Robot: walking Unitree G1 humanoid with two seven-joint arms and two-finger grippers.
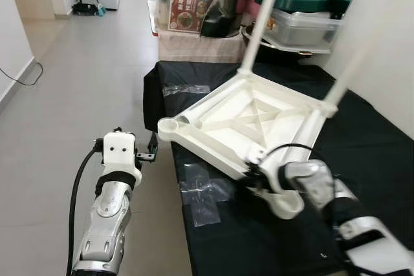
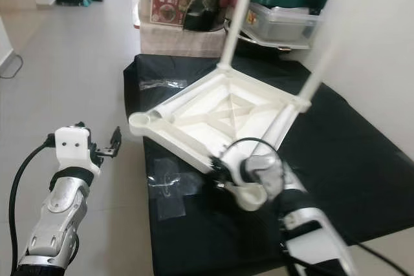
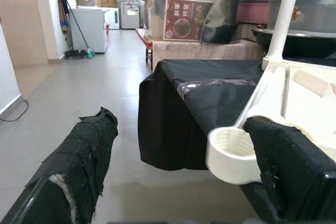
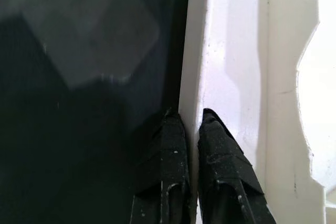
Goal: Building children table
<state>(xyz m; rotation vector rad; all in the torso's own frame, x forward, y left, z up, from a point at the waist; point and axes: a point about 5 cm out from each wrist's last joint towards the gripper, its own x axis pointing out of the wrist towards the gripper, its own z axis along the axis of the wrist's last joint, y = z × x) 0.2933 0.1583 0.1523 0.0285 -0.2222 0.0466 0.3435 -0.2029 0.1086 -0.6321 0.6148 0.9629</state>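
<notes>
Right gripper (image 4: pixel 191 124) clamped on the white table top's (image 1: pixel 242 117) near rim, upturned on black-covered surface (image 1: pixel 362 159), left gripper (image 1: pixel 150 153) spread, off its edge.

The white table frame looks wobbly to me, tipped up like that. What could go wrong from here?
The right gripper pinches only the thin rim of the tilted table frame, so it might slip free. Two legs stand upward, adding leverage that could twist the frame. The left gripper is open, off the bench beside an empty corner socket, giving no support.
</notes>
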